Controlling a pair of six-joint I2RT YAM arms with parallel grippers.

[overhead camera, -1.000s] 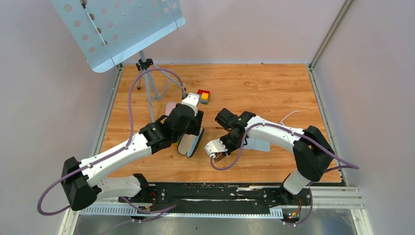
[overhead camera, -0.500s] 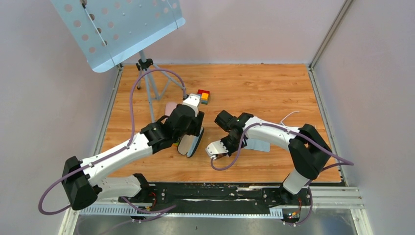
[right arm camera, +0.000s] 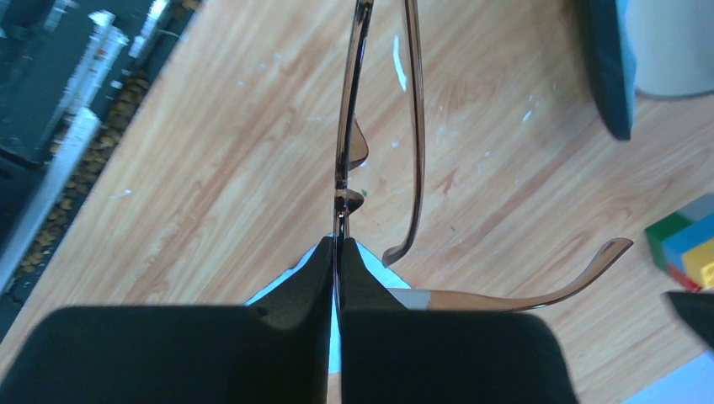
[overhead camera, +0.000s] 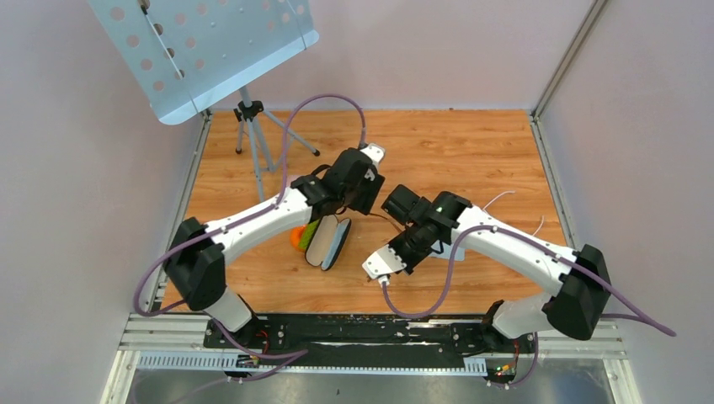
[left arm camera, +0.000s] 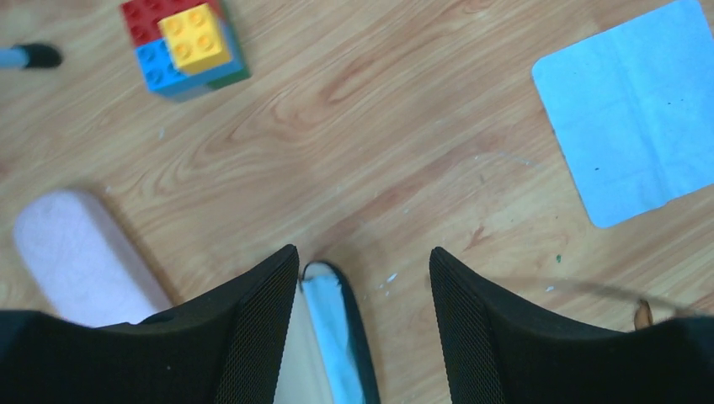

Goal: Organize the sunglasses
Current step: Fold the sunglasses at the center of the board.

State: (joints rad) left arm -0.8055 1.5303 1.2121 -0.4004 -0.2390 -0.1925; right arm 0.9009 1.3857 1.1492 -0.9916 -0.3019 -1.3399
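Edge-on, the right jaws pinch the sunglasses (right arm camera: 355,151); black case (right arm camera: 608,76) lies apart.

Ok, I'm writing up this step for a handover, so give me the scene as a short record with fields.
right claw: shut on the frame of the sunglasses
sunglasses: one temple arm unfolded, the other folded in
left claw: open, holding nothing, above one end of the black case
black case: lid open, lying on the table
pink case: on the table beside the black case
cloth: light blue, lying flat
toy bricks: small stack, apart from both cases
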